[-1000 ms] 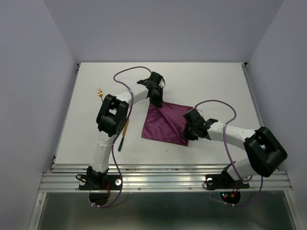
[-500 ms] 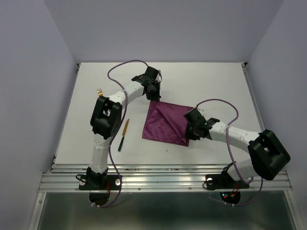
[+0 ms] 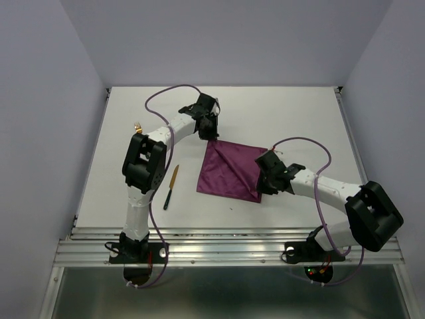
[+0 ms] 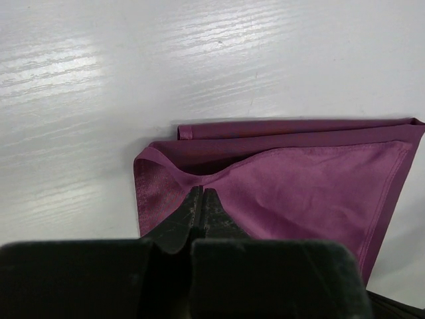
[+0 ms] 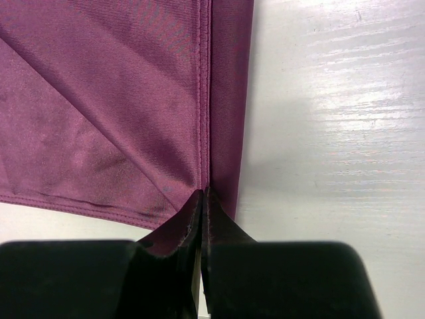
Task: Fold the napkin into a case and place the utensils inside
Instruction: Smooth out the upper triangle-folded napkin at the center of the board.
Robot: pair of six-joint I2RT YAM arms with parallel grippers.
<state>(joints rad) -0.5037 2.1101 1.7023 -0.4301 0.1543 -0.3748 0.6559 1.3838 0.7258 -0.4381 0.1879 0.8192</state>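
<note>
The napkin lies partly folded mid-table, the knife and fork well apart to its left. The left gripper is pinched tight on the cloth's far-left corner and the right gripper is clamped on the hem at the near-right edge. Both bites look shallow on thin, smooth fabric, so uneven pulling could slip a corner free or drag the layers askew and leave a crooked fold.

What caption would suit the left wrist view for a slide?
Left gripper shut on a raised edge of the folded purple napkin on the white table.
</note>
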